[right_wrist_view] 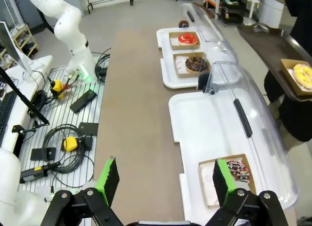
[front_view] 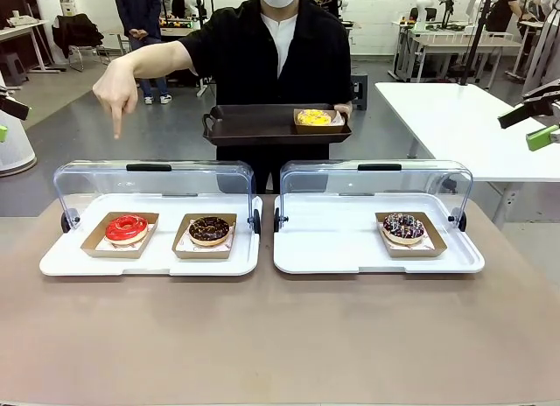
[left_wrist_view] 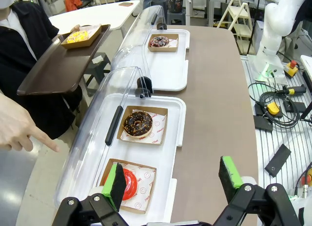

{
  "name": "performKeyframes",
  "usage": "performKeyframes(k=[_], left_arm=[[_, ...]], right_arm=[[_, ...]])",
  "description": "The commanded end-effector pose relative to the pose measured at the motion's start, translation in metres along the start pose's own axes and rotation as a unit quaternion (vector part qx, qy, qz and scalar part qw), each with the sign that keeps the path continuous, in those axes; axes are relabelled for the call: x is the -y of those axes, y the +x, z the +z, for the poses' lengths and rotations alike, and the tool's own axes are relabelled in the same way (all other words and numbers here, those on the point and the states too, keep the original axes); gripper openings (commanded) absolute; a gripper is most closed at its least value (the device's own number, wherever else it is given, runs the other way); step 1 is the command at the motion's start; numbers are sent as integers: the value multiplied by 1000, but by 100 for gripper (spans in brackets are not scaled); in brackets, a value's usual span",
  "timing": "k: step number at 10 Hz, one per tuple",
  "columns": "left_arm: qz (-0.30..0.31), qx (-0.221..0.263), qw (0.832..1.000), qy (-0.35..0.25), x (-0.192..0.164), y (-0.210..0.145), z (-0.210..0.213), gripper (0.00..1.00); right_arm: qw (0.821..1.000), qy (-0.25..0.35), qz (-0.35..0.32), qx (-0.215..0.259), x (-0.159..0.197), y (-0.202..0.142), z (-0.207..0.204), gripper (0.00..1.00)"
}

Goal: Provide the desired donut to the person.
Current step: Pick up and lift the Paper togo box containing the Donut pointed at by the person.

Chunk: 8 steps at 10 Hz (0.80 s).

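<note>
Red-glazed donut (front_view: 127, 227): sits in a brown card boat at the outer end of the left white tray (front_view: 52, 264), under a raised clear cover (front_view: 153, 174).
- Chocolate donut (front_view: 209, 230), in its own card boat, is just beside the red donut on the same tray, toward the table's middle.
- Further that way, well apart from the red donut, a second white tray (front_view: 297, 257) carries a dark sprinkled donut (front_view: 403, 227). Its cover is raised too.
- Both trays rest on the brown table (front_view: 280, 336).

The person (front_view: 262, 65) stands across the table from the red donut.
- One hand (front_view: 116, 95) is stretched out above and behind the red donut, index finger pointing straight down toward it.
- The person holds a dark serving tray (front_view: 254, 126) out in front, with a yellow donut (front_view: 314, 118) in a card boat at its end, far from the red donut.

Left gripper (left_wrist_view: 171, 172): jaws wide apart and empty, up in the air on the robot's side of the red donut, which is partly hidden behind one green pad (left_wrist_view: 116, 181).

Right gripper (right_wrist_view: 165, 179): jaws wide apart and empty, high over the table's far end, well away from the red donut and nearer the sprinkled one.
</note>
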<state>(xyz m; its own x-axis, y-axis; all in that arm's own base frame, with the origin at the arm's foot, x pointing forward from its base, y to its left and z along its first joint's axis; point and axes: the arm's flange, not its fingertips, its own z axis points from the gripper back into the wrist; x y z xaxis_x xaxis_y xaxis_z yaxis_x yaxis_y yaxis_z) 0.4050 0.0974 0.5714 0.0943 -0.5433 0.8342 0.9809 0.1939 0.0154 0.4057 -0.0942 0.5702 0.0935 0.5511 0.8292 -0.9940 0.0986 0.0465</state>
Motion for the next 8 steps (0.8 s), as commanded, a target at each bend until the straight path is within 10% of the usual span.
performKeyframes(k=[1, 8], left_arm=[[-4, 7, 1000, 0, 0, 1, 1, 100], [-4, 7, 1000, 0, 0, 1, 1, 100]], right_arm=[[1000, 0, 1, 1, -1, -1, 1, 100], [1000, 0, 1, 1, -1, -1, 1, 100]])
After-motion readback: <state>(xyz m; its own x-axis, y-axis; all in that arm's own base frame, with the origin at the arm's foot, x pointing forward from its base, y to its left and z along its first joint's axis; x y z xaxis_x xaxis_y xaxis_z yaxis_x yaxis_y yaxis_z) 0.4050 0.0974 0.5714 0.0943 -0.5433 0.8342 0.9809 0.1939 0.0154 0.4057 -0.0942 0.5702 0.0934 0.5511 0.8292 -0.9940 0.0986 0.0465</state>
